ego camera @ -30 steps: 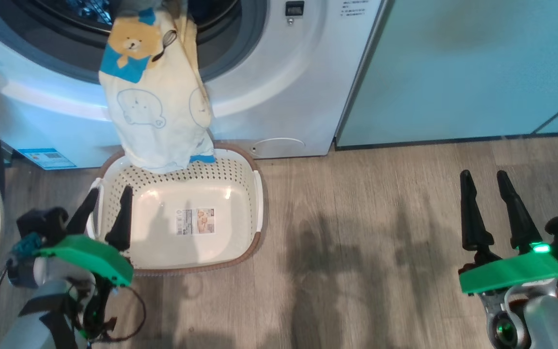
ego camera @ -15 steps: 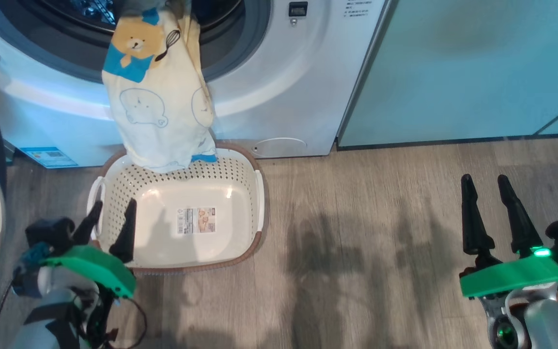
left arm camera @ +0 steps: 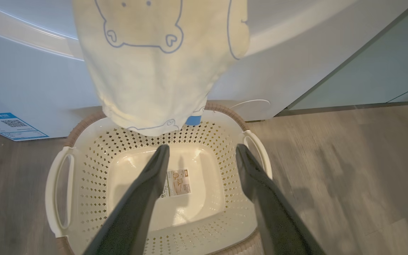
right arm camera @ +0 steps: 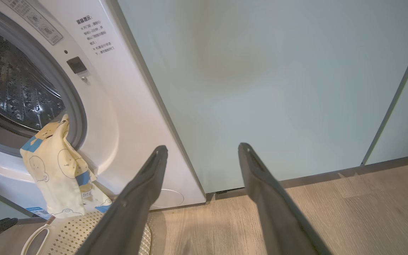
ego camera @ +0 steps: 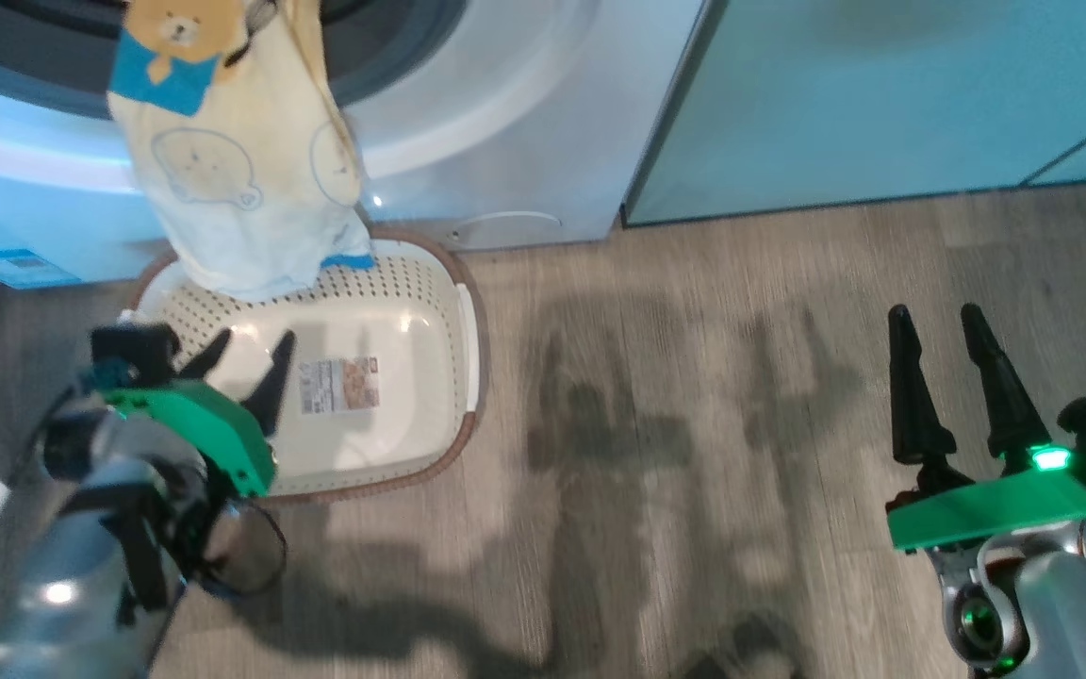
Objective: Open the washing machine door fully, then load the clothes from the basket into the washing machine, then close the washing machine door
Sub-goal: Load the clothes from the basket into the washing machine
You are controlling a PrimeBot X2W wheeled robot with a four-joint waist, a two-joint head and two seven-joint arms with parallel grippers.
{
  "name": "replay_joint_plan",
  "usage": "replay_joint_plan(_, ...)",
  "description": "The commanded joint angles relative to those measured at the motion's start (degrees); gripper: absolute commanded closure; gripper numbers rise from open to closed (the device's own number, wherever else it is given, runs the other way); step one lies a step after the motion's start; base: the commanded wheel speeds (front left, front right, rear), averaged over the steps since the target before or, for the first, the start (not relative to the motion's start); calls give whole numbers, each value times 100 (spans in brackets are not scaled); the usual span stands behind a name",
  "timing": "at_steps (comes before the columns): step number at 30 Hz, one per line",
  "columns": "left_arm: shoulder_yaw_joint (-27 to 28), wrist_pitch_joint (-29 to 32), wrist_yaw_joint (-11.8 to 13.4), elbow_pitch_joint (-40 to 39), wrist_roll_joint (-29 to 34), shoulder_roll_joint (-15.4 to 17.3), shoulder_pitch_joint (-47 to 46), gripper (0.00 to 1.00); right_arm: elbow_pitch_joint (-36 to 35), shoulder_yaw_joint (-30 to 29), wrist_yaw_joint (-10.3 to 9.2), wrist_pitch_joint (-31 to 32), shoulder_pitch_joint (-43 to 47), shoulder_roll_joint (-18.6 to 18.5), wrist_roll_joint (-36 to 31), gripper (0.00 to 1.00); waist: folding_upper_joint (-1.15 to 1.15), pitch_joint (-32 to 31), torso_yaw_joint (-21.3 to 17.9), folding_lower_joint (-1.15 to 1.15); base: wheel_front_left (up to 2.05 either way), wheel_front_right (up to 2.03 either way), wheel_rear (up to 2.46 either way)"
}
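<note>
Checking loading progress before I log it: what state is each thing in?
washing machine: open, drum exposed.
basket: upright, base bare.
clothes: draped out of the drum opening, hanging over the basket's far rim.
left gripper: fingers open, empty, above the basket.
right gripper: fingers open, empty.

From my seat the clothes (ego camera: 232,179) read as soft matt cloth. The basket (ego camera: 411,283) is smooth, glossy plastic with a ribbed rim and a paper label (ego camera: 340,385) inside. The washer (ego camera: 505,123) front is smooth and glossy, its drum (right arm camera: 12,92) shiny perforated steel. The floor (ego camera: 694,396) looks like matt grained wood, and the cabinet (ego camera: 882,94) is smooth and matt.
</note>
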Motion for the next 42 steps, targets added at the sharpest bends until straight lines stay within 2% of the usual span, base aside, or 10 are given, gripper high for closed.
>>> replay_joint_plan(1, 165, 0, -3, -21, -33, 305, -241, 0, -194, 120, 2, -38, -121, -25, -35, 0, 0, 150, -93, -1, 0, 0, 0)
replay_joint_plan(8, 16, -63, -4, 888, -95, 504, -1177, 0, -214, 181, 2, -38, -280, 5, -45, 0, 0, 563, -242, -1, 0, 0, 0)
replay_joint_plan(20, -122, -158, -4, 2120, -255, 317, -2457, 0, -259, 269, 2, -38, -532, 28, -71, 0, 0, 1179, -311, -1, 0, 0, 0)
replay_joint_plan(29, -267, -335, 1, 2765, -191, 255, -3267, 0, -291, 297, 2, -38, -736, 31, -129, 0, 0, 1598, -314, -1, 0, 0, 0)
replay_joint_plan(39, -348, -525, -2, 2963, -142, 283, -3724, 0, -298, 320, 2, -38, -836, 33, -154, 0, 0, 1783, -329, -1, 0, 0, 0)
replay_joint_plan(40, -363, -533, -2, 2967, -140, 282, -3737, 17, -298, 320, 2, -38, -839, 33, -153, 0, 0, 1786, -331, -1, 0, 0, 0)
replay_joint_plan(41, -391, -540, -3, 2964, -131, 282, -3742, 45, -296, 320, 2, -38, -841, 33, -152, 0, 0, 1786, -334, -1, 0, 0, 0)
replay_joint_plan(42, -423, -546, -3, 2951, -122, 285, -3744, 57, -294, 321, 2, -38, -844, 33, -151, 0, 0, 1786, -339, -1, 0, 0, 0)
